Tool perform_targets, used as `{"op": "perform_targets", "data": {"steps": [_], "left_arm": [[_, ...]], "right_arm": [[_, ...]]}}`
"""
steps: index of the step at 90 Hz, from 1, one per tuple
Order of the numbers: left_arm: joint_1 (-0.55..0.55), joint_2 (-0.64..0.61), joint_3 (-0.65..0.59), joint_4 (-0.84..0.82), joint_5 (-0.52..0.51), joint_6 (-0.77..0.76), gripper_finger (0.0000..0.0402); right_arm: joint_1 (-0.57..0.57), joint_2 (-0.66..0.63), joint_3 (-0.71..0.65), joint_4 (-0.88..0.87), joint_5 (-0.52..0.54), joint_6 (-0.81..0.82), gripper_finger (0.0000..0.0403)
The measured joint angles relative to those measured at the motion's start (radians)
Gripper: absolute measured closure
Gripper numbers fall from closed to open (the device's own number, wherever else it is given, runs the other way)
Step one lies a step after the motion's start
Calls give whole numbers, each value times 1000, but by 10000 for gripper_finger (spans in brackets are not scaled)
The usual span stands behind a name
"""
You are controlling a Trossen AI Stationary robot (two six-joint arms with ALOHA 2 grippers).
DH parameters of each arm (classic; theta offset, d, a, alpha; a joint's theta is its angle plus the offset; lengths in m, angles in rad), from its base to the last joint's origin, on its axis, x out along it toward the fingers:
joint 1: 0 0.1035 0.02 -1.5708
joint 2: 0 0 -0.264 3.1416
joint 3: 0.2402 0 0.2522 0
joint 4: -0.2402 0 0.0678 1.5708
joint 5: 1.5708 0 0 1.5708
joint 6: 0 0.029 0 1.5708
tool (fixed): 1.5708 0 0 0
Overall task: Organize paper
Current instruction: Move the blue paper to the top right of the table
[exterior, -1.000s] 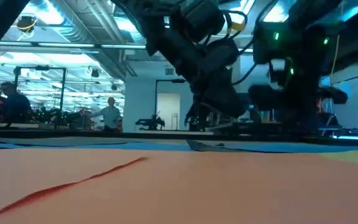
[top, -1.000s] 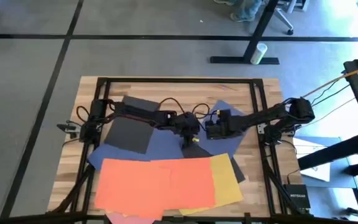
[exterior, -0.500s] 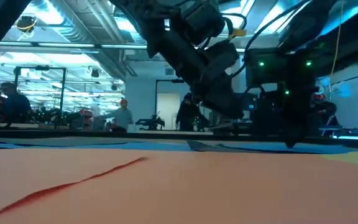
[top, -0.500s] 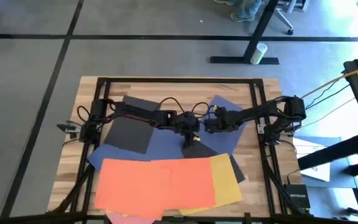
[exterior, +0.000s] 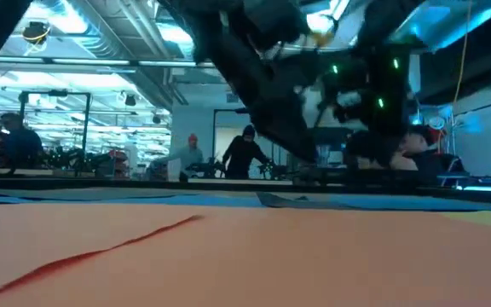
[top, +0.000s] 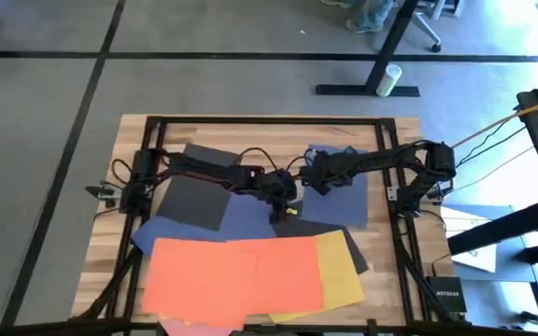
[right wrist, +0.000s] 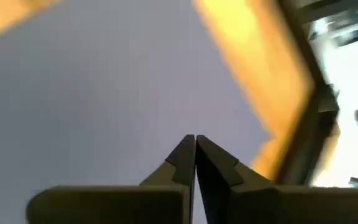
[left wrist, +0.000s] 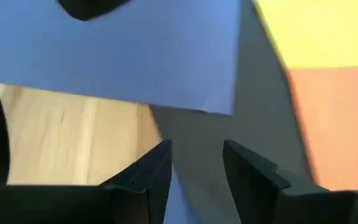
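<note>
Right end effector pinched closed over blue paper; left end effector slightly parted.

Bright overhead light, blurred wrist views

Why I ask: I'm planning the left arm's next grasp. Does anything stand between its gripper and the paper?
Nothing visible does. The left gripper hangs open just above a dark sheet, with only bare paper showing between its fingers. The right gripper, shut, is off to one side over the blue sheet.
</note>
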Motion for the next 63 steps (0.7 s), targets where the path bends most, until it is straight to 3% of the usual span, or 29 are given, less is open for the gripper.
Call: {"op": "perform_targets", "data": {"steps": [6,18,26,47,63], "left_arm": [[-7,-56,0,-123,2,32,273],[-36,-162,-31,-355,-20,103,273],[-66,-219,-72,-440,-83,100,273],[-124,-370,-255,-566,-333,-29,273],[-151,-481,-392,-582,-360,-155,273]], "right_arm": [[27,-3,57,-38,-53,33,403],[45,-2,66,-21,-255,115,403],[44,-2,35,-14,-297,192,403],[-38,-2,-63,54,-364,229,403],[-130,-2,-190,251,-477,144,403]]}}
